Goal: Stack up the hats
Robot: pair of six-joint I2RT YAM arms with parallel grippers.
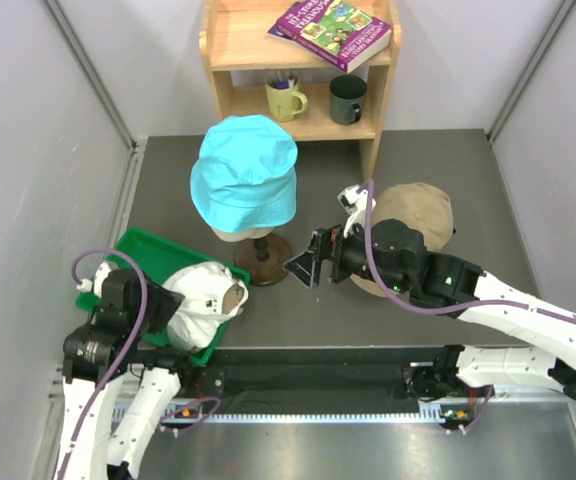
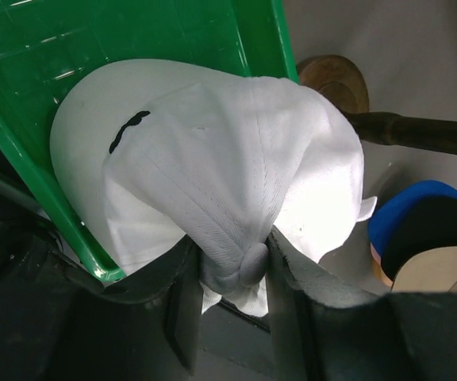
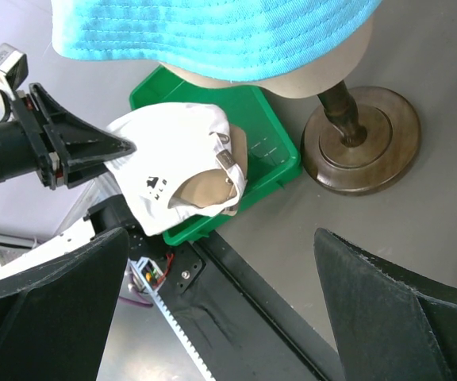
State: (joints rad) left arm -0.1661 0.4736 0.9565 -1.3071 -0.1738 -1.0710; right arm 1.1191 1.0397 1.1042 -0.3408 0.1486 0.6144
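A white cap (image 1: 203, 295) hangs from my left gripper above the green tray (image 1: 138, 248). My left gripper (image 1: 176, 308) is shut on the cap's crown, pinching the fabric at the top button (image 2: 232, 266). A cyan bucket hat (image 1: 244, 170) sits on the mannequin head (image 3: 308, 75) on the wooden stand (image 1: 268, 258). A tan cap (image 1: 418, 212) lies on the table at the right, partly under my right arm. My right gripper (image 1: 306, 267) is open and empty, hovering well above the table between the stand and the tan cap. Blue (image 2: 407, 208) and black cap parts show in the left wrist view.
A wooden shelf (image 1: 383, 90) stands at the back with two mugs (image 1: 286, 98) and a book (image 1: 333, 30). Grey walls close in both sides. The stand's round base (image 3: 363, 139) sits right next to the tray's corner (image 3: 280, 163).
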